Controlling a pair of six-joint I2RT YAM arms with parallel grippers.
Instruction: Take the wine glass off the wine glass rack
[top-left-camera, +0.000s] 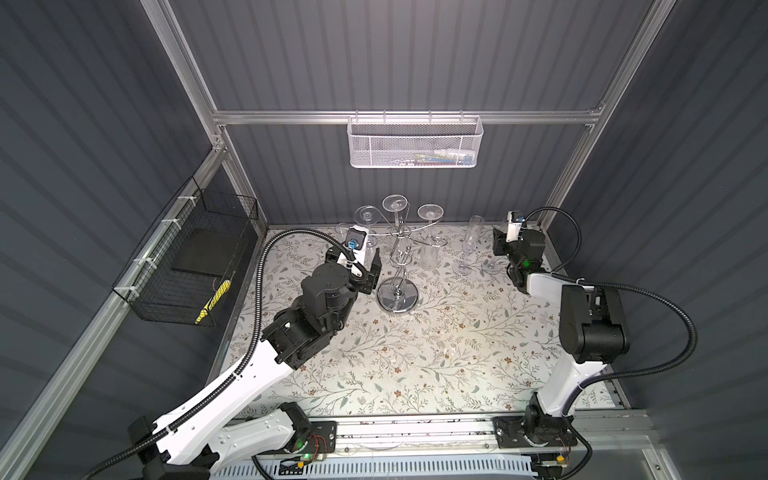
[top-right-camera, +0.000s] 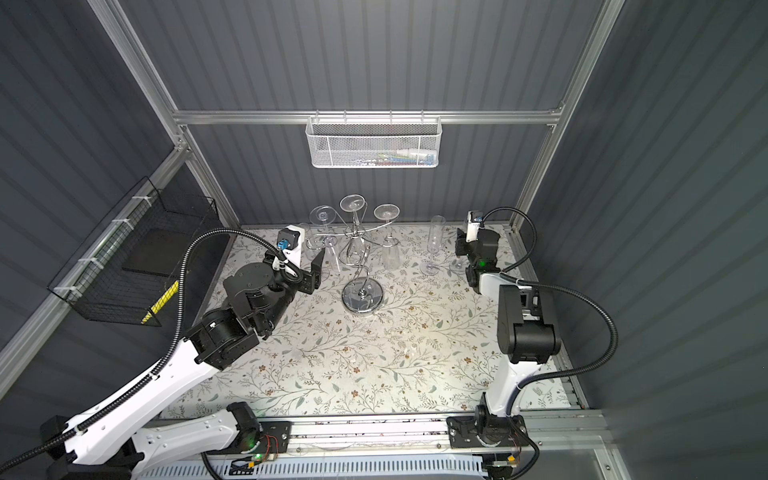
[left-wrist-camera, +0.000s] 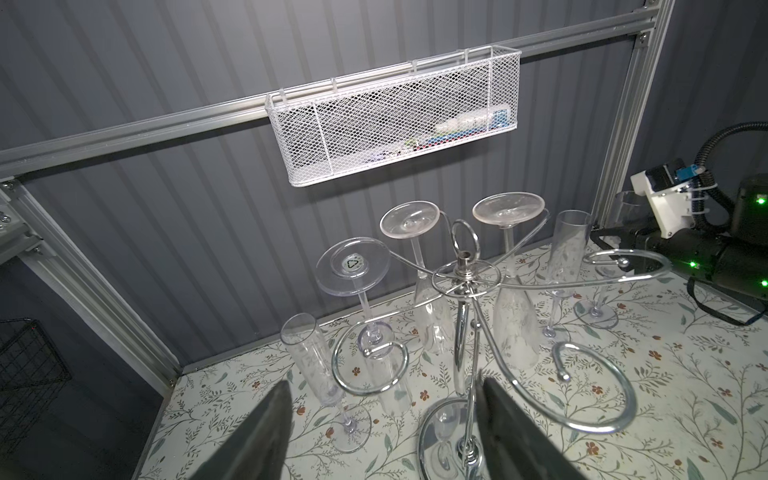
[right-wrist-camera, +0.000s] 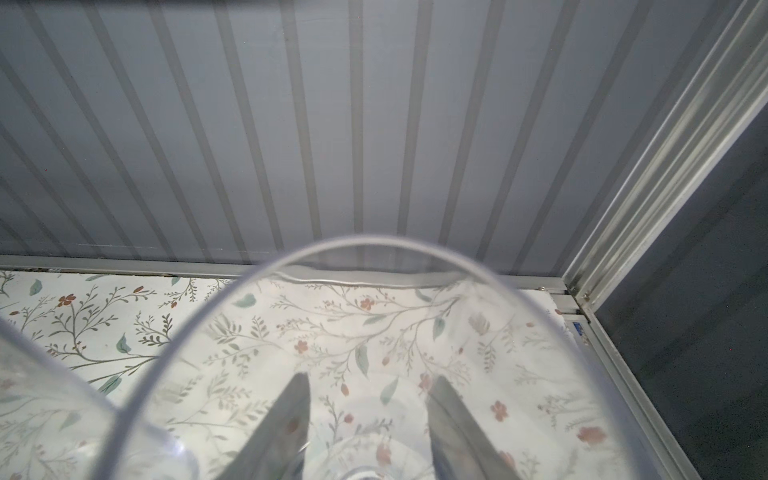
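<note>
The chrome wine glass rack (top-left-camera: 397, 297) (top-right-camera: 362, 297) (left-wrist-camera: 463, 266) stands at the back middle of the floral table. Three clear wine glasses hang upside down on its arms; the leftmost one (top-left-camera: 368, 215) (left-wrist-camera: 353, 266) is nearest my left gripper (top-left-camera: 360, 261) (left-wrist-camera: 384, 382). That gripper is open just left of the rack, about level with the upturned feet, holding nothing. My right gripper (top-left-camera: 498, 247) (right-wrist-camera: 370, 378) is at the back right, its fingers on either side of an upright wine glass (right-wrist-camera: 415, 332) (left-wrist-camera: 625, 205) whose foot is down at the table.
One upright flute (left-wrist-camera: 309, 357) stands left of the rack by my left gripper, another (top-left-camera: 473, 241) (top-right-camera: 435, 241) to the rack's right. A white mesh basket (top-left-camera: 415, 143) hangs on the back wall and a black wire basket (top-left-camera: 187, 266) on the left wall.
</note>
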